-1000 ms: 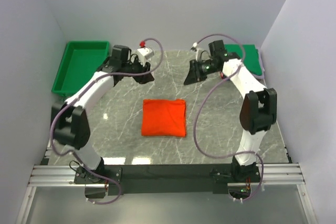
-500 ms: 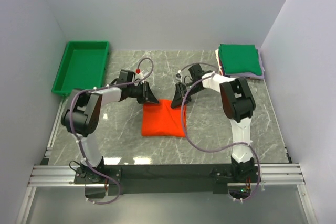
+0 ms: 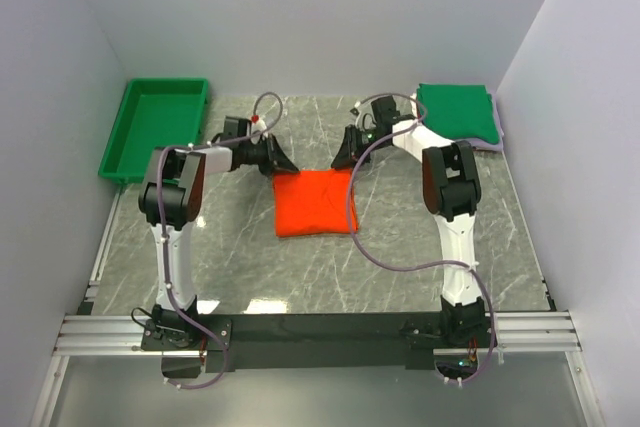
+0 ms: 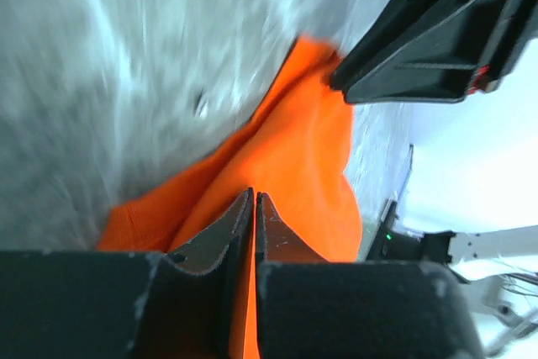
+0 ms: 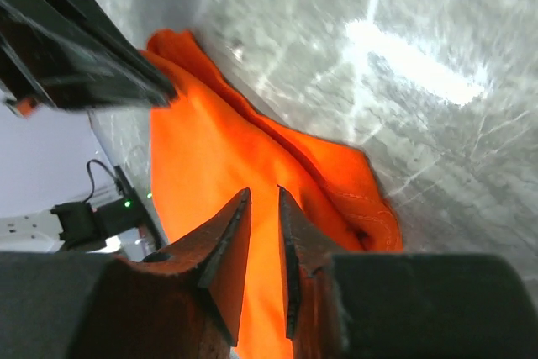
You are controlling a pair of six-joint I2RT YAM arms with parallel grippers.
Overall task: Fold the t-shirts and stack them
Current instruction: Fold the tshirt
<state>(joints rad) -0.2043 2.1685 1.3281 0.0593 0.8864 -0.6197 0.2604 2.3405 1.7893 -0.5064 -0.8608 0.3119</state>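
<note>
Top external view: one orange-red tee (image 3: 315,204), folded to a rectangle, lies mid-desk (image 3: 400,247), a little farther from the arm bases than half a second ago; at its far edge the left fingers (image 3: 285,162) are pinched tight on the far-left corner, the left wrist view showing orange cloth in the slit between them; the right fingers (image 3: 342,155) nip the far-right corner, their narrow gap filled with cloth; a second ago both hung clear of it; beyond, one green tray (image 3: 122,152) at far left; one stack of folded shirts (image 3: 458,112), green on top, at far right.
</note>
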